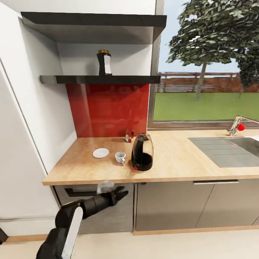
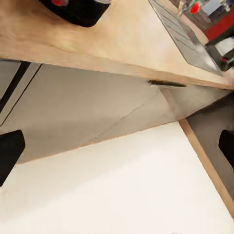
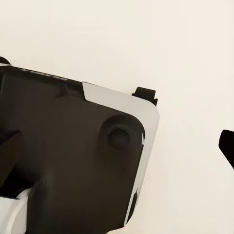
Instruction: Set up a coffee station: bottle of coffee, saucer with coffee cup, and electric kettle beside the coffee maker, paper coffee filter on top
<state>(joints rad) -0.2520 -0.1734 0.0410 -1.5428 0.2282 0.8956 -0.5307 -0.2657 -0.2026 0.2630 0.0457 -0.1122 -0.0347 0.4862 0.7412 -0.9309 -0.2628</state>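
- Bottle upright on the thin shelf at upper centre of the head frame, well above the left hand.
- Left hand low, below the counter edge, fingers apart, grasping nothing.
- Right hand spread, empty.
- Kettle, cup, saucer on the counter.
- Left wrist view adds the kettle base at its top edge.

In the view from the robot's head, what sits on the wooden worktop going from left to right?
Saucer → coffee cup → glass kettle → steel sink → tap with its red knob.
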